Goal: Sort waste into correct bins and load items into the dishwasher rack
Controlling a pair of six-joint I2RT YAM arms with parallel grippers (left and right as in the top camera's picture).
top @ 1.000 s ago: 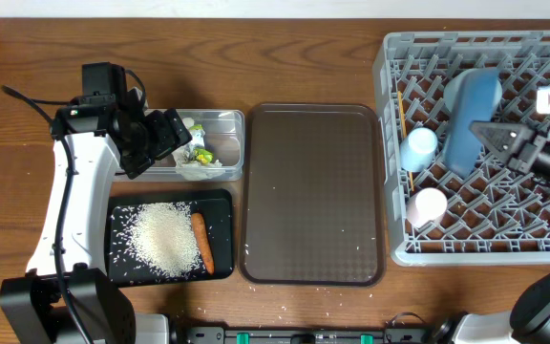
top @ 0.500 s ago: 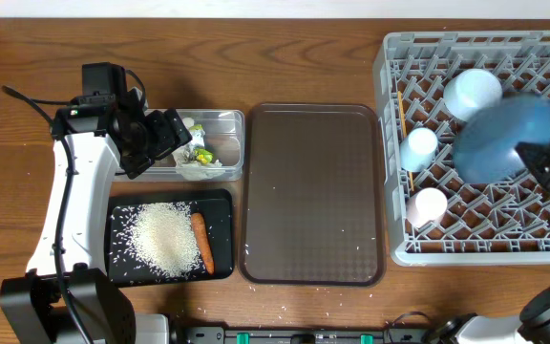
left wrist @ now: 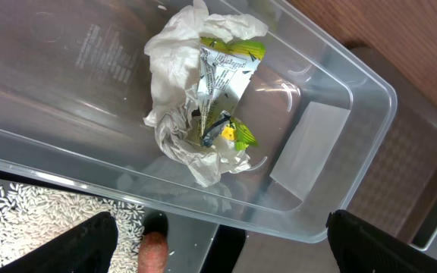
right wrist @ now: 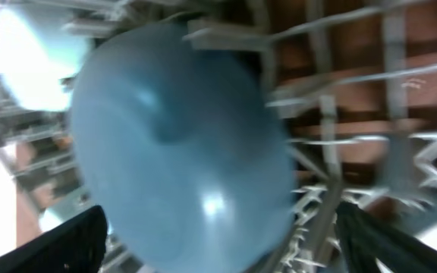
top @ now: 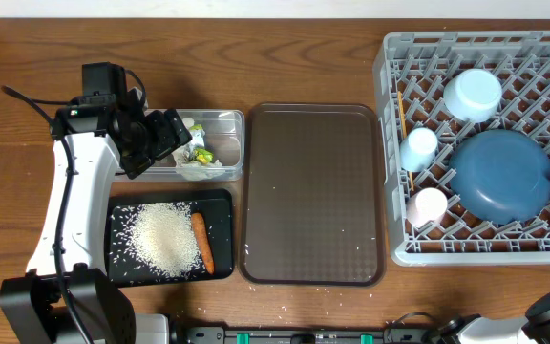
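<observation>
The blue plate (top: 501,187) rests on the pegs in the right half of the dishwasher rack (top: 394,250), apart from the right gripper (right wrist: 226,243), whose fingers stand wide and empty (its view is blurred). At the left, the left gripper (left wrist: 237,239) hangs over the clear tub (top: 225,119), spread wide and holding nothing, above the crumpled tissue (left wrist: 180,83). Rice (top: 156,239) and the carrot (top: 201,241) lie in the black tray (top: 220,201), just nearer.

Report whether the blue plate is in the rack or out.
In: the blue plate lies wholly within the walls of the rack, resting on its grid.
</observation>
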